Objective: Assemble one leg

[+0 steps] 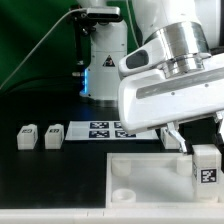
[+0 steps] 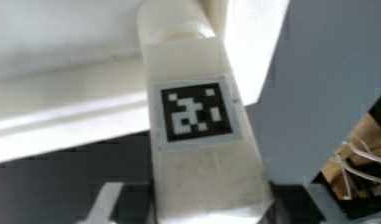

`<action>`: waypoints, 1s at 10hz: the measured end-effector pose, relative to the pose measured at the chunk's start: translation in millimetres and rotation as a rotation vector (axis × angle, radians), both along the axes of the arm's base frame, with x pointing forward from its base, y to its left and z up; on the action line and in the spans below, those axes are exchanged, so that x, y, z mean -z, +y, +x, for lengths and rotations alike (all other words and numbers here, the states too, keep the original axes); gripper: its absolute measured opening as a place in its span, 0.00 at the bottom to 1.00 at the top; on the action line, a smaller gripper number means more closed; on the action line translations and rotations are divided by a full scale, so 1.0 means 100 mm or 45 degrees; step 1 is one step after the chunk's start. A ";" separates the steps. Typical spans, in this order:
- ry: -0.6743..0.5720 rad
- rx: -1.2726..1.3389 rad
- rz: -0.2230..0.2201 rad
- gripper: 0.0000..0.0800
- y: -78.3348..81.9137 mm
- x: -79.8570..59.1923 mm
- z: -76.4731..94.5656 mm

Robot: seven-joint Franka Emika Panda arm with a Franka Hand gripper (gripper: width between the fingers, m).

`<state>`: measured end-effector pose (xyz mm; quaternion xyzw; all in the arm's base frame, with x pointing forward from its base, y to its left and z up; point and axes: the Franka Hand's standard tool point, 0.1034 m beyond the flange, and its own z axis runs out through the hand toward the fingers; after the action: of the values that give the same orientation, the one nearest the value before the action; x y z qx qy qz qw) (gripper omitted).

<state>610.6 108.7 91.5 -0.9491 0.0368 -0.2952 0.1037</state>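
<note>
Black tabletop, green backdrop: two-finger gripper [image 1: 194, 144] pinching the small white plastic leg [image 1: 205, 166] with its black-and-white square tag, upright at the exterior view's right end of the large white square tray-like piece [image 1: 150, 172], two small white blocks [image 1: 40, 137] and marker board [image 1: 104, 129] well apart beyond.

Leg [image 2: 196, 150], tag facing camera, pinched in end effector [image 2: 196, 203]; white square piece [image 2: 62, 110] behind.
</note>
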 end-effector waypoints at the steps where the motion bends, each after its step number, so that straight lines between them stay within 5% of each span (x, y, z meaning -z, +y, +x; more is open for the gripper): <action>1: 0.026 -0.015 -0.006 0.37 -0.02 0.02 0.00; 4: 0.033 -0.015 -0.004 0.77 -0.02 0.04 -0.01; 10: 0.034 -0.015 -0.004 0.81 -0.02 0.04 -0.01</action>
<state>609.4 106.2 87.1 -0.9533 0.0321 -0.2819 0.1033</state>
